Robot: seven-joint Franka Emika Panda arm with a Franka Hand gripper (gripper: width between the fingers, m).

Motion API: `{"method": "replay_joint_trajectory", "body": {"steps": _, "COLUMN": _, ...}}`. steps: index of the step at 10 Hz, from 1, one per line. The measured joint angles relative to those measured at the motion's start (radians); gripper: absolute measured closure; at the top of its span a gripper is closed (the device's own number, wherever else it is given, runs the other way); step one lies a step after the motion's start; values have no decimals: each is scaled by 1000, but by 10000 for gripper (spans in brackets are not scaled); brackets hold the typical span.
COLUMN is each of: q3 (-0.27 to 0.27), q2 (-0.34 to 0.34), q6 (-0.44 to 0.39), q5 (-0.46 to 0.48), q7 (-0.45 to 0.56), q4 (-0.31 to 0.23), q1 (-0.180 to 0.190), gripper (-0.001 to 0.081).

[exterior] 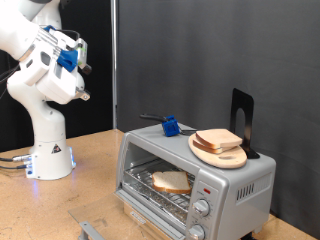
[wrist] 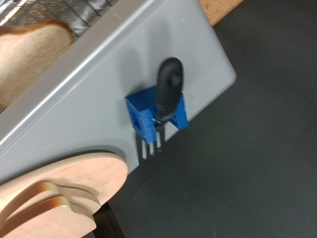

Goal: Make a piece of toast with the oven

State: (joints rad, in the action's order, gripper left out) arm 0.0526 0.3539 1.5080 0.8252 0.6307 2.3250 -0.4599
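The oven (exterior: 240,180) is a silver box at the exterior view's lower right, with its glass door folded down. A single piece of toast (exterior: 170,181) lies flat on the wire rack inside; the wrist view catches an edge of it (wrist: 35,45). My gripper (exterior: 82,62) hangs high at the exterior view's upper left, far from the oven and with nothing seen in it. Its fingers do not show in the wrist view, which looks down on the oven's top (wrist: 99,89).
On the oven's top sit a wooden plate (exterior: 232,157) (wrist: 59,193) with stacked bread slices (exterior: 218,140), a blue holder with a black-handled fork (exterior: 170,126) (wrist: 163,104), and a black stand (exterior: 242,115). The robot's base (exterior: 50,160) stands on the wooden table at left.
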Motion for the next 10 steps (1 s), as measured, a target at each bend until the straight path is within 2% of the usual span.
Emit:
{"method": "replay_joint_trajectory", "body": {"steps": 2, "q3": 23, "q2": -24, "q6": -121, "q5": 11, "q7": -219, "q4": -32, "q1": -18, "gripper": -2}}
{"method": "replay_joint_trajectory", "body": {"steps": 3, "q3": 38, "q2": -36, "q6": -87, "q5": 15, "q7": -124, "q4": -45, "q1": -22, "gripper": -2}}
{"method": "replay_joint_trajectory", "body": {"steps": 4, "q3": 59, "q2": -39, "q6": -41, "q5": 22, "q7": 12, "q4": -37, "q1": -26, "gripper": -2}}
{"method": "replay_joint_trajectory", "body": {"steps": 5, "q3": 79, "q2": -43, "q6": -33, "q5": 43, "q7": 118, "q4": -28, "q1": -29, "gripper": -2}}
{"method": "replay_joint_trajectory", "body": {"steps": 6, "q3": 75, "q2": -44, "q6": -37, "q5": 36, "q7": 73, "q4": -28, "q1": -28, "gripper": -2}}
{"method": "replay_joint_trajectory", "body": {"steps": 9, "q3": 51, "q2": -80, "q6": -154, "q5": -141, "q7": -189, "q4": -51, "q1": -29, "gripper": -2}}
{"method": "replay_joint_trajectory", "body": {"steps": 10, "q3": 54, "q2": -92, "q6": -99, "q5": -99, "q7": -109, "q4": -42, "q1": -28, "gripper": -2}}
